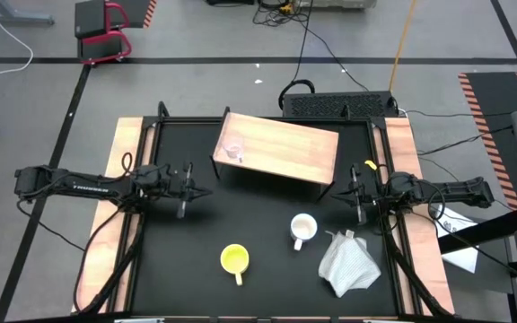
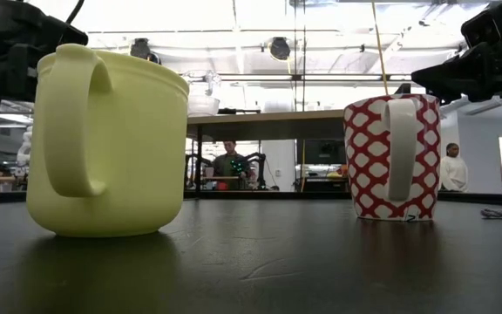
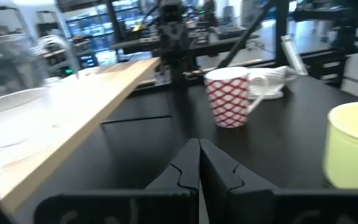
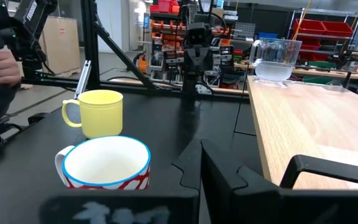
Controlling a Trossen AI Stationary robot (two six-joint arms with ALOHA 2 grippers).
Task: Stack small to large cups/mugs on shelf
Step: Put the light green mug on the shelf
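Observation:
The wooden shelf (image 1: 285,151) stands at the table's far middle. A small clear glass cup (image 1: 233,151) rests upright on the shelf's left end and shows in the right wrist view (image 4: 275,59). The yellow mug (image 1: 234,259) stands near the front edge, its handle toward that edge. The white mug with a red pattern (image 1: 303,229) stands to its right. My left gripper (image 3: 199,163) hangs shut and level at the table's left (image 1: 206,192), pointing right. My right gripper (image 4: 201,163) hangs shut at the table's right (image 1: 335,191), pointing left. Neither holds anything.
A crumpled white cloth (image 1: 348,263) lies at the front right, just right of the patterned mug. Pale wooden strips (image 1: 124,152) line both table sides. Bare black tabletop (image 1: 258,202) lies between the two grippers. People show in the room beyond the table (image 2: 229,166).

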